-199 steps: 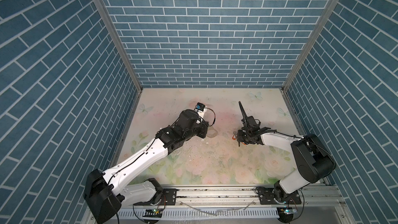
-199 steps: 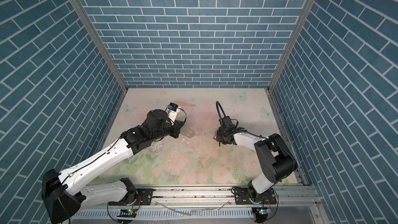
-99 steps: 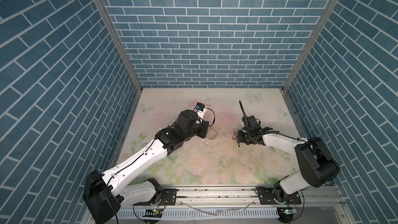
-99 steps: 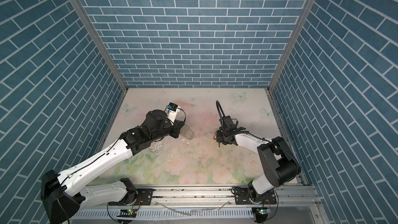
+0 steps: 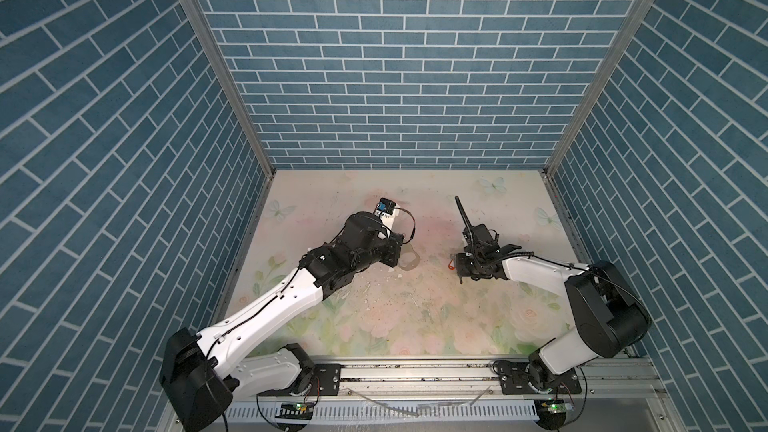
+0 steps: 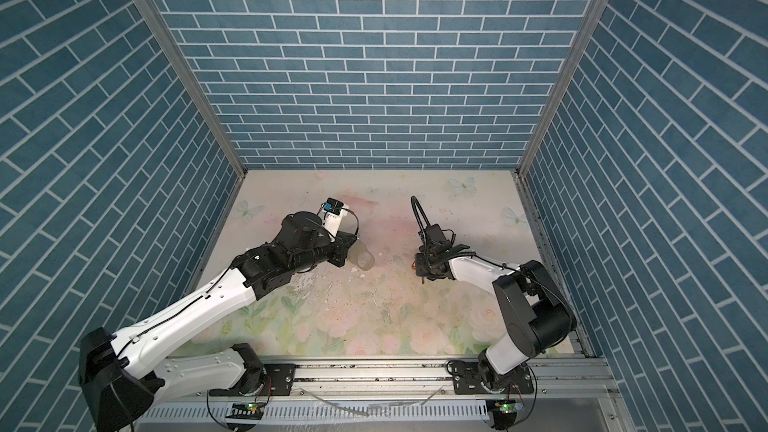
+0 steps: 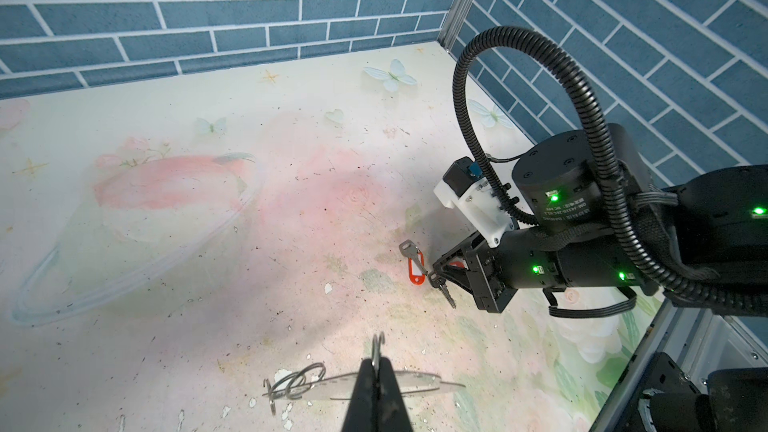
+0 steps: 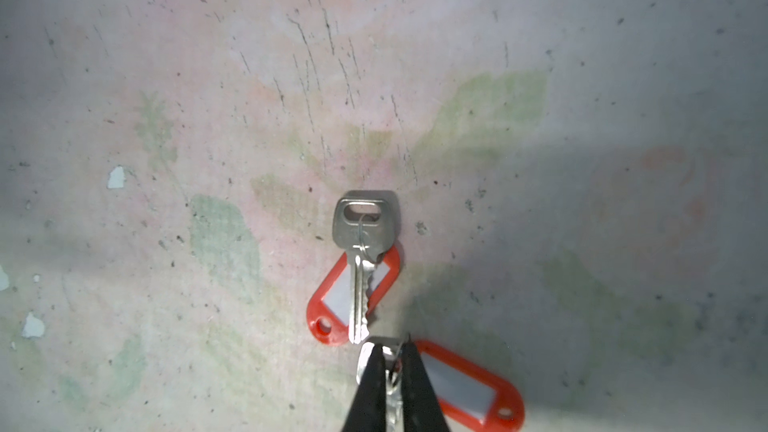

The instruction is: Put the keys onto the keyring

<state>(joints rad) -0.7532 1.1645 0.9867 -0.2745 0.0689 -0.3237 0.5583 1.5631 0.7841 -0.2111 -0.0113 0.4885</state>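
Tabletop (image 5: 415, 317): no containers in view. Left tool (image 7: 376, 364) is clamped tight on a small silver ring (image 7: 377, 347) of the keyring (image 7: 419, 381), L of centre. Keys (image 7: 408, 250) lie close together, just R of centre. Right tool (image 8: 390, 352) is nearly closed, nipping the 2nd key (image 8: 366, 361) by its head. Lift slow, w/ the 1st key (image 8: 358, 243) & tags (image 8: 461, 388) clear.

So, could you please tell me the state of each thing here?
Left hand: shut on the keyring, by one wire ring.
Right hand: closing on the held key, at its head.
Free key: lying flat across its red tag.
Keyring: no keys on it yet.
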